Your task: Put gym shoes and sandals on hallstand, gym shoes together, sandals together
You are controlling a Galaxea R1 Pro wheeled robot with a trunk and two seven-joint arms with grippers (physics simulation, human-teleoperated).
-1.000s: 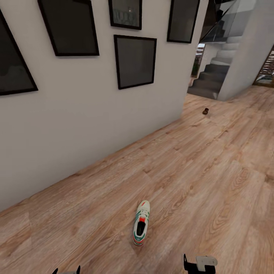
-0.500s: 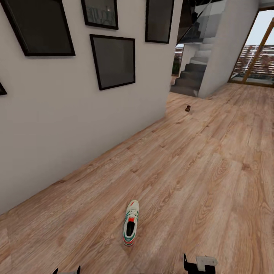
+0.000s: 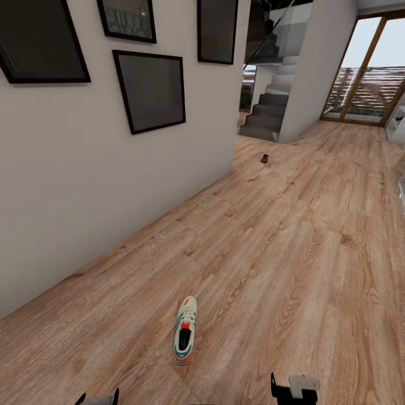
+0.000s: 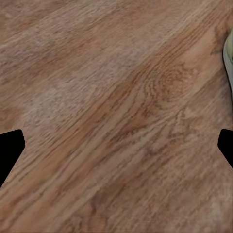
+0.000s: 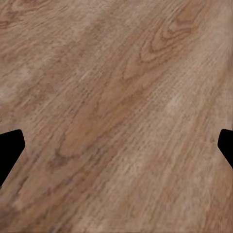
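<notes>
Gym shoe (image 3: 185, 332): one white sneaker with green stripes and a red-orange patch lies on the corridor floor (image 3: 292, 236) just ahead of me and a little to my left, its toe pointing away from me towards the wall (image 3: 84, 197). A pale edge of it shows at the side of my left wrist view (image 4: 228, 53). Far down the corridor, near the foot of the stairs (image 3: 264, 115), sits a small dark brown thing (image 3: 264, 159) that may be one of the sandals; it is too small to be sure.

My left pincer (image 3: 98, 398) and my right pincer (image 3: 295, 388) hang low at the near edge of the head view, both over bare planks and well apart from each other. In each wrist view the two fingertips stand far out at the sides with nothing between them, so both pincers are spread and hold nothing.

I judge that I am at the approach step: nothing is picked up yet. The shoe lies between my arms, nearer the left. The next move calls for bringing the left pincer across and down over the shoe, turning the wrist so the fingers straddle its narrow width, then closing. The smooth rounded upper could slip, so a grip around the heel collar or mid-foot seems safer.
</notes>
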